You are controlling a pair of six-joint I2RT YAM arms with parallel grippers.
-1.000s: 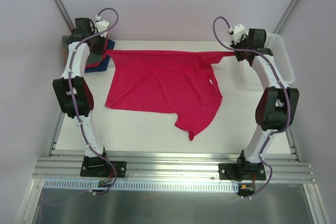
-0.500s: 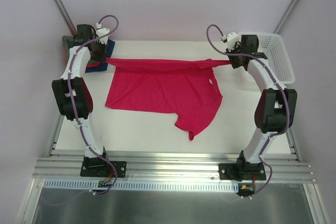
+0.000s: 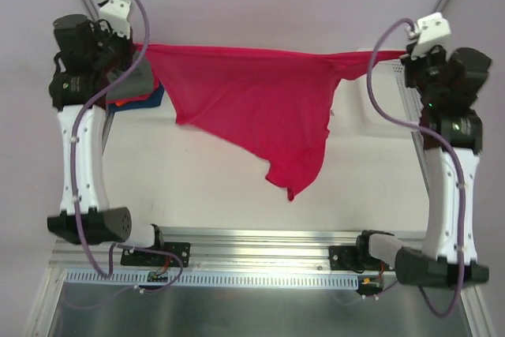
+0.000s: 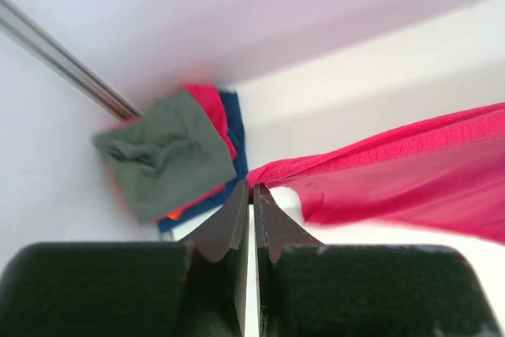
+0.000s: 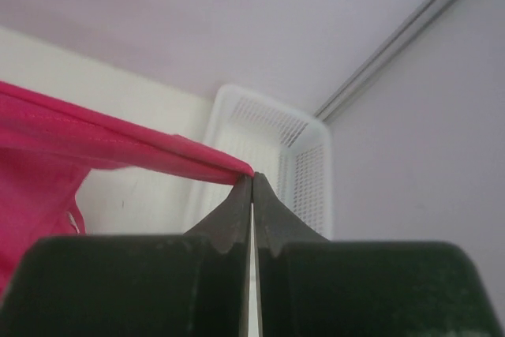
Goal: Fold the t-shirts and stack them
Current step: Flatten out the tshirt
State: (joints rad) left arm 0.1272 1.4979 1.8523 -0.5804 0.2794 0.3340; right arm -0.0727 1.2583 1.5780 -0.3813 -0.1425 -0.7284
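The crimson-red t-shirt (image 3: 252, 104) hangs in the air, stretched between both arms, its lower tip (image 3: 290, 192) dangling just above the table. My left gripper (image 4: 251, 187) is shut on its left corner (image 4: 272, 171), high at the back left. My right gripper (image 5: 252, 177) is shut on the other corner (image 5: 229, 166), high at the back right. Folded t-shirts lie stacked in the back left corner: a grey-green one (image 4: 162, 155) on top, a red layer (image 4: 213, 112) and a dark blue one (image 4: 235, 128) beneath.
The white lattice basket (image 5: 276, 155) stands at the back right, under my right gripper. The white table (image 3: 205, 187) runs beneath the hanging shirt. A metal rail (image 3: 260, 242) crosses the near edge by the arm bases.
Both arms have risen sharply and spread apart. The red t-shirt, lying mostly flat on the table a second ago, now hangs lifted and stretched between them.
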